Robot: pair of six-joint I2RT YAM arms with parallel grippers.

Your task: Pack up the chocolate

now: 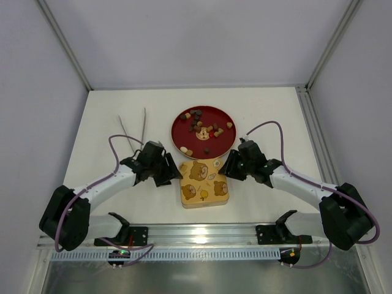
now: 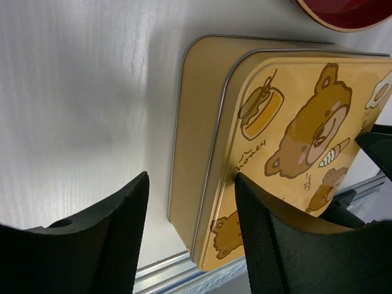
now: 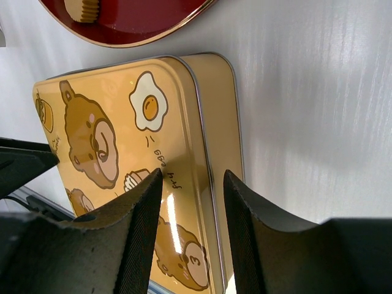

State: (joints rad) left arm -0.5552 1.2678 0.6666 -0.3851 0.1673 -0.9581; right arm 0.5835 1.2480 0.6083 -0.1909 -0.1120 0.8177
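Chocolate pieces [image 1: 201, 130] lie scattered on the red plate [image 1: 217, 115] at the middle of the worktop [image 1: 275, 116], just behind the closed yellow bear tin [image 1: 204, 185]. Left end effector [image 1: 165, 174] and right end effector [image 1: 231, 166] are both about half open, each straddling one side edge of the tin.

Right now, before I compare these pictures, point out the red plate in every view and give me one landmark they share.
Top view: the red plate sits mid-table, just beyond the bear tin.
Left wrist: only a sliver of the plate shows, in the top right corner.
Right wrist: its edge runs along the top, left of centre.
Shared landmark: the bear tin, beside the plate in all three.
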